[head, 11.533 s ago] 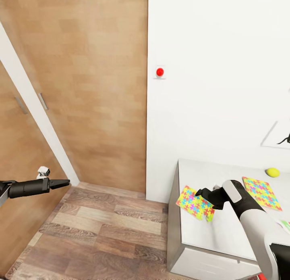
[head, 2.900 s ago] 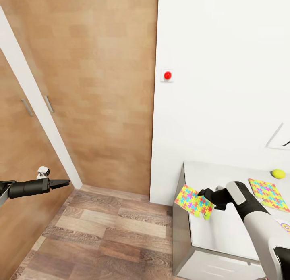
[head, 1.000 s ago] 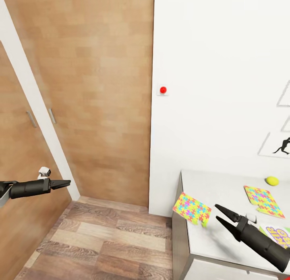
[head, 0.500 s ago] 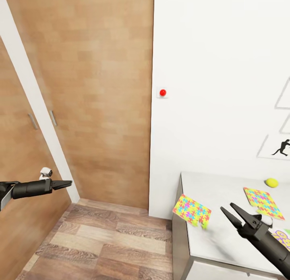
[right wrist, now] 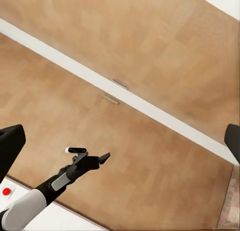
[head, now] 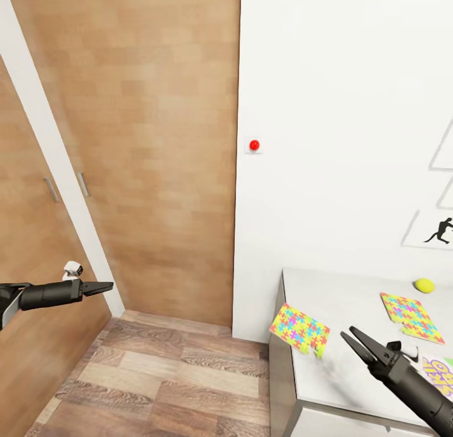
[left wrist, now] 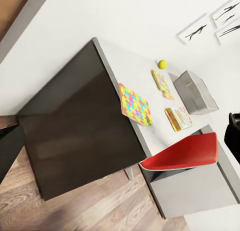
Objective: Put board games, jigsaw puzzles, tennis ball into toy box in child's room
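Puzzle [head: 300, 329] overhangs table [head: 340, 374] edge; right hand [head: 357, 343] open.

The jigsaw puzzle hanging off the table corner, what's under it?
The near jigsaw puzzle lies partly on the table, its outer corner overhanging the wood floor. The tabletop directly beneath it is covered.

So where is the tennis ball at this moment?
In the head view the tennis ball lies at the far right of the table, near the wall, just behind the farther jigsaw puzzle.
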